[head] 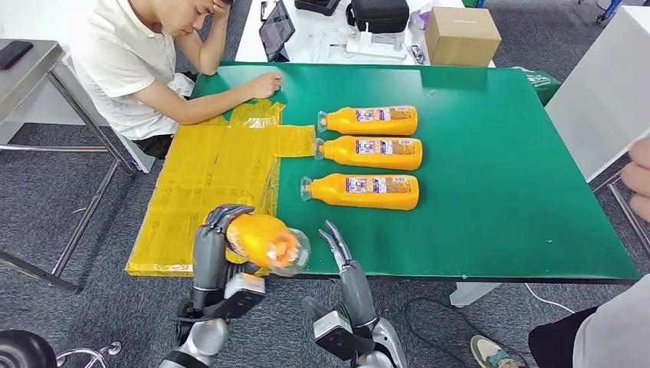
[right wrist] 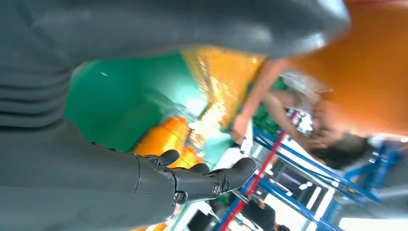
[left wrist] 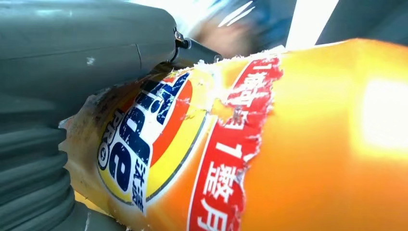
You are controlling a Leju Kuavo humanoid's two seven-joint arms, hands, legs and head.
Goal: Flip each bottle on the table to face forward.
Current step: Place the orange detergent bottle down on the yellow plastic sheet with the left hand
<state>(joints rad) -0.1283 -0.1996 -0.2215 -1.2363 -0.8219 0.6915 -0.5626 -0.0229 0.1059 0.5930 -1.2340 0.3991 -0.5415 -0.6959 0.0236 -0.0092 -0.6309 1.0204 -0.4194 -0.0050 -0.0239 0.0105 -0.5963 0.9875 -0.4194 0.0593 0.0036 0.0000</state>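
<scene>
Head view. The left robot hand grips an orange bottle at about 7 o'clock from the worktop's centre, lifted over the near edge of the green worktop, cap end toward 4 o'clock. The left wrist view shows the held bottle's torn front label beside the thumb. The right robot hand stands just beside the bottle at its 3 o'clock, fingers spread and holding nothing. Three more bottles lie in a column near the worktop's centre: far bottle, middle bottle, near bottle, all with caps toward 9 o'clock and small printed labels up. Yellow sheeting covers the 9 o'clock side, where a seated person leans. Judged progress: one bottle in hand mid-handling; the three lying bottles probably remain to be flipped.
</scene>
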